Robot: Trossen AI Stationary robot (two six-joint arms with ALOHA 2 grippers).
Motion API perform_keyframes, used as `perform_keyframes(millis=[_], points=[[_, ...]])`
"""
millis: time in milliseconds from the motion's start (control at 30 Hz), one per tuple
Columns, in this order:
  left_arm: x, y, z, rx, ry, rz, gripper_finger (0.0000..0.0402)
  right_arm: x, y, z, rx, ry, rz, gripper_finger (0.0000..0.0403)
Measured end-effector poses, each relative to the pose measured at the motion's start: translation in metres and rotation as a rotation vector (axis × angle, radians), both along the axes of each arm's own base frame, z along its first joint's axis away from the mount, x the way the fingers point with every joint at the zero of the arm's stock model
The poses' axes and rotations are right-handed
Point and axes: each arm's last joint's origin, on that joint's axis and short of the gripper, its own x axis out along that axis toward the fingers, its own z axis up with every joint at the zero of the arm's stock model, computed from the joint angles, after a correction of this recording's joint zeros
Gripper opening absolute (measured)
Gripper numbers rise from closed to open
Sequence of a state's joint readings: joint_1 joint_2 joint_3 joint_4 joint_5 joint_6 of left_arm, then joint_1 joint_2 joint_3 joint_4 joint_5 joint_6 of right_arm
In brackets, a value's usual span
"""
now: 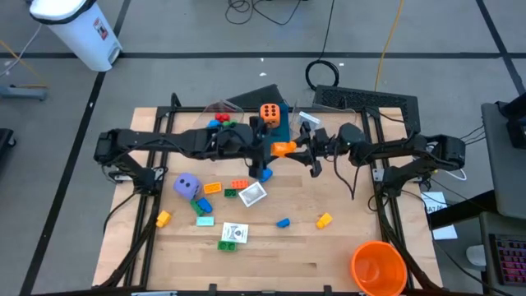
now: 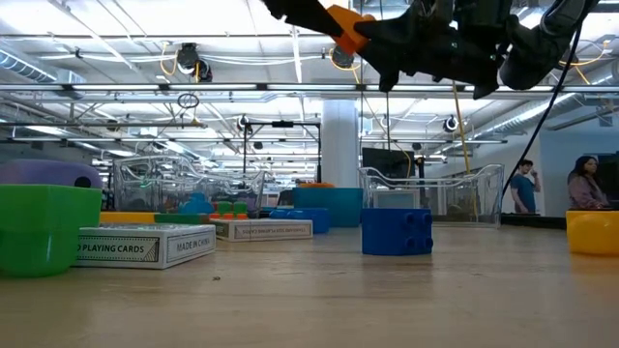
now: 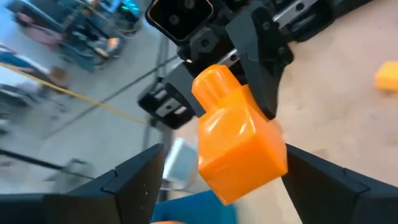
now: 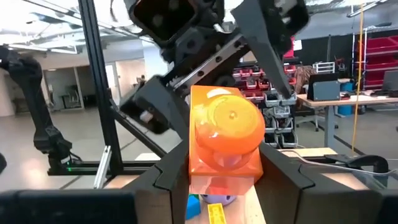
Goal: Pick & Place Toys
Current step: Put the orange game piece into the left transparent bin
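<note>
Right end effector clamps the orange brick above the worktop; left end effector spread, seemingly clear.

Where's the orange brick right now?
Mid-air above the table's middle, between both arms: the orange brick sits clamped in the right gripper, inside the open left gripper.
</note>
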State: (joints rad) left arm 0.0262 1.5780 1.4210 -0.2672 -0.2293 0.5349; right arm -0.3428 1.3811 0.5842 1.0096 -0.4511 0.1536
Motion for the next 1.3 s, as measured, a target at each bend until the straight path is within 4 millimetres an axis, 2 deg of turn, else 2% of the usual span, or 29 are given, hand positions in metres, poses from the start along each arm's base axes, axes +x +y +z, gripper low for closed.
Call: perform_keyframes(millis=[233, 333, 467, 667, 833, 1067, 1300], points=[[-0.002, 0.009, 0.002, -0.127, -0.003, -0.008, 0.0286, 0.000, 0.000, -0.001, -0.013, 0.002, -0.015, 0.0134], [-0.005, 0.007, 0.005, -0.166, 0.001, -0.021, 0.0279, 0.000, -0.002, -0.008, 0.006, 0.045, -0.032, 0.0134], [-0.005, 0.006, 0.001, -0.166, 0.027, -0.027, 0.0274, -0.001, -0.002, 0.001, -0.029, -0.017, -0.020, 0.0134], [-0.009, 0.004, 0.018, -0.179, -0.026, -0.048, 0.0274, 0.000, -0.003, -0.002, -0.059, 0.005, -0.074, 0.0134], [-0.007, 0.010, 0.024, -0.220, -0.036, -0.096, 0.0273, 0.005, -0.002, -0.008, -0.114, 0.101, -0.125, 0.0134], [0.000, 0.028, 0.011, -0.299, -0.003, -0.074, 0.0273, 0.022, 0.015, -0.001, -0.260, 0.232, -0.157, 0.0134], [0.013, 0.038, -0.009, -0.349, 0.048, -0.092, 0.0273, 0.026, 0.024, 0.001, -0.311, 0.236, -0.181, 0.0133]])
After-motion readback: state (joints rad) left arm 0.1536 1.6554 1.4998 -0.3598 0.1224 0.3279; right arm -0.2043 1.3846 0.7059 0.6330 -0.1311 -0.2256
